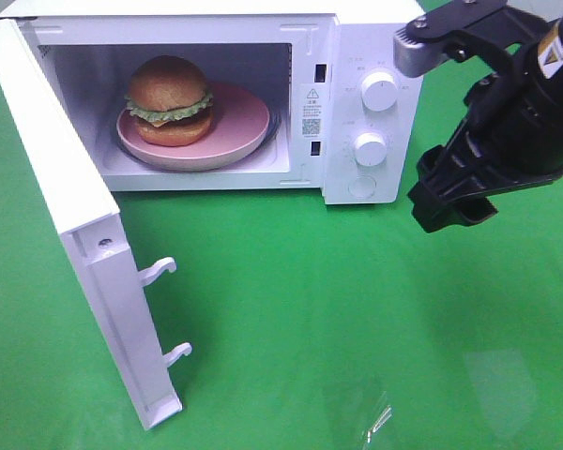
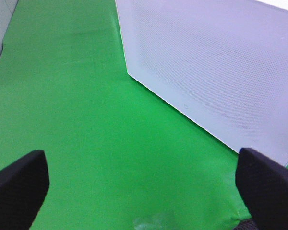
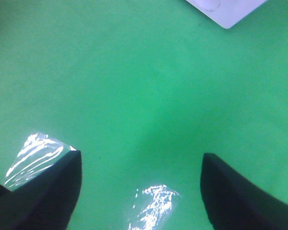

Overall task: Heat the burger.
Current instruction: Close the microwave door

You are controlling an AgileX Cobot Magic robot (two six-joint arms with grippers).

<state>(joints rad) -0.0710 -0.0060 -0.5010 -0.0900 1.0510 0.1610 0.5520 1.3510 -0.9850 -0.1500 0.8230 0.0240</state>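
The burger (image 1: 169, 98) with golden bun, green lettuce and brown patty sits on a pink plate (image 1: 239, 127) inside the white microwave (image 1: 357, 56). The microwave door (image 1: 66, 216) stands wide open to the left. My right gripper (image 1: 455, 206) hangs open and empty above the green cloth, right of the microwave's knobs (image 1: 380, 92); the right wrist view shows it open (image 3: 141, 191) over bare cloth. My left gripper (image 2: 144, 191) is open and empty, with the door's outer face (image 2: 216, 62) ahead of it. The left arm is out of the exterior view.
The green cloth (image 1: 357, 309) covers the table. Two white door latches (image 1: 159, 270) stick out from the door's inner edge. A corner of the microwave (image 3: 225, 12) shows in the right wrist view. Glare patches (image 3: 36, 151) lie on the cloth.
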